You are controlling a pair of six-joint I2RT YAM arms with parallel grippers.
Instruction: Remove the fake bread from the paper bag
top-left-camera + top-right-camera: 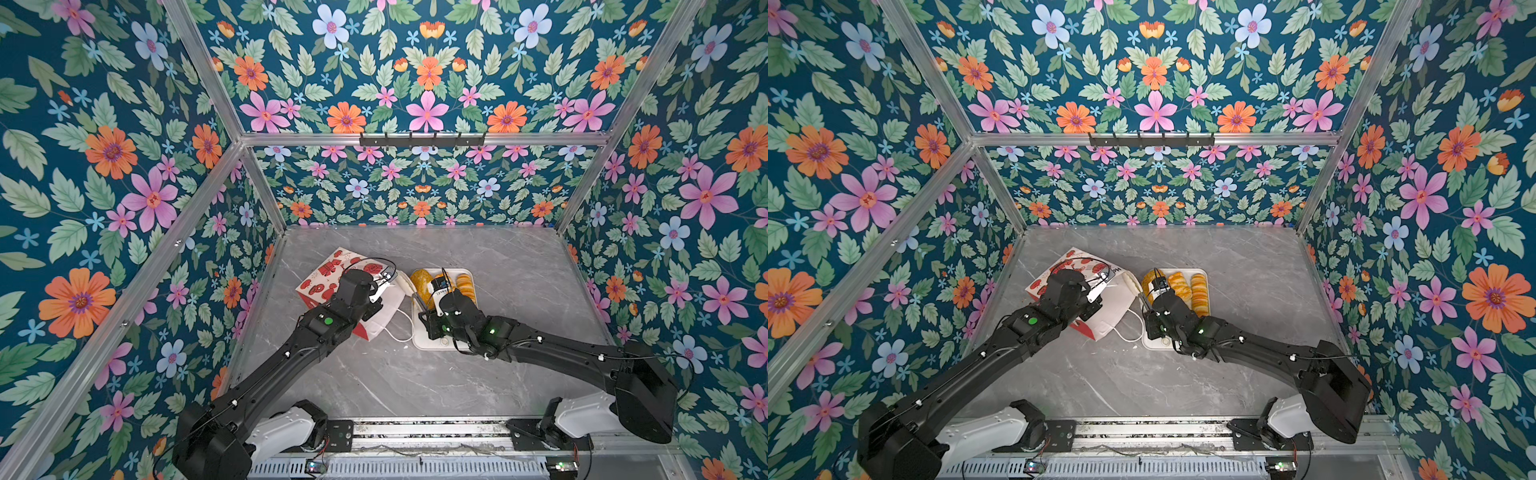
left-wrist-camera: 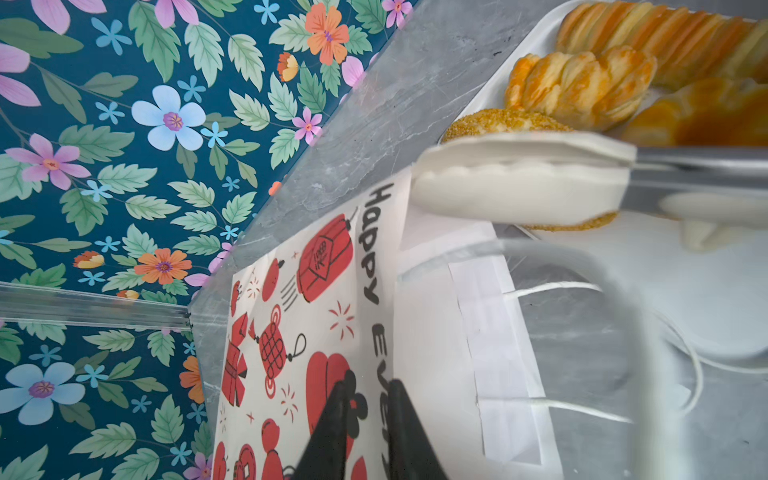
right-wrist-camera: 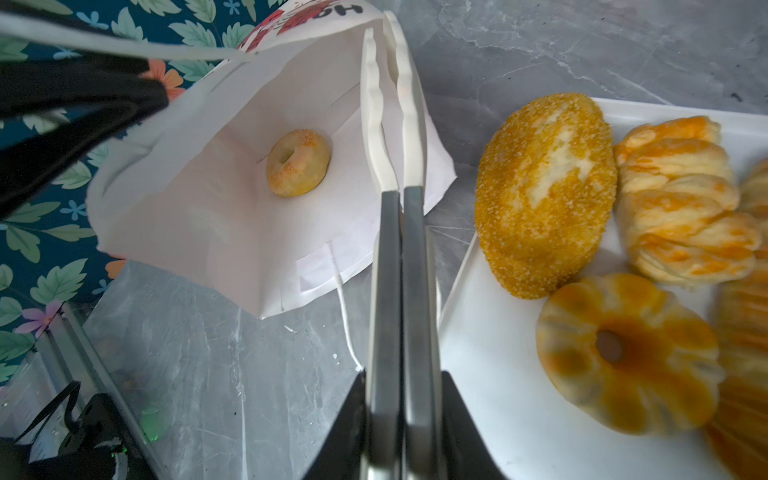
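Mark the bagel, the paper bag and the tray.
seeded bagel [image 3: 311,167]: right wrist view, crust beside its hole.
paper bag [image 3: 199,232]: right wrist view, white inner lining.
tray [image 3: 498,368]: right wrist view, bare surface.
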